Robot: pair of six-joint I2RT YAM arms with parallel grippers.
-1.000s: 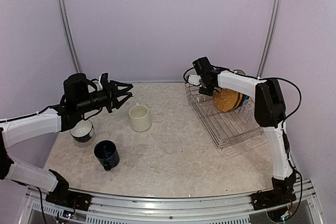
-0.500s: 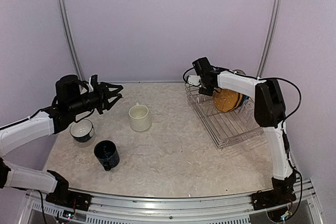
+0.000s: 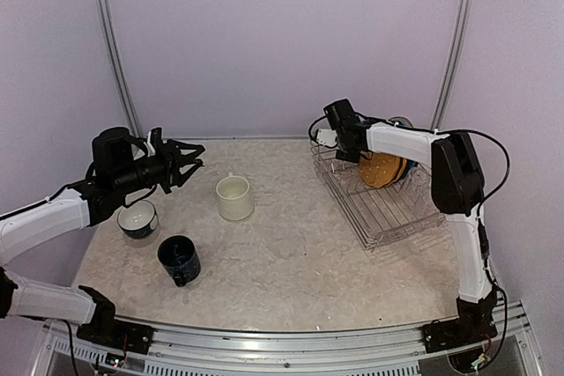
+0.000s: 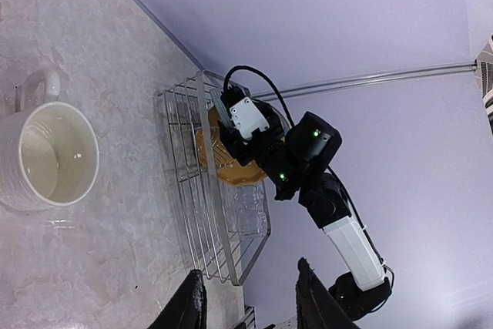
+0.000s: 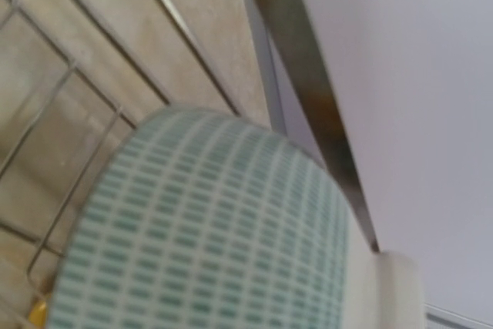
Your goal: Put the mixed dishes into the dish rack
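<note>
three cups; two plates in rack; left claw apart, right claw unclear

White shells, black joints on left arm and right arm; seemingly green lights.

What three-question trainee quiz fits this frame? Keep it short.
1. True or false: a yellow plate sits in the dish rack.
2. How many cups and mugs stand on the table outside the rack?
3. The left gripper is: A) closed on a plate, B) open and empty, C) inside the rack.
Key: 1 true. 2 three: cream mug, dark blue mug, dark white-lined cup. 3 B.
</note>
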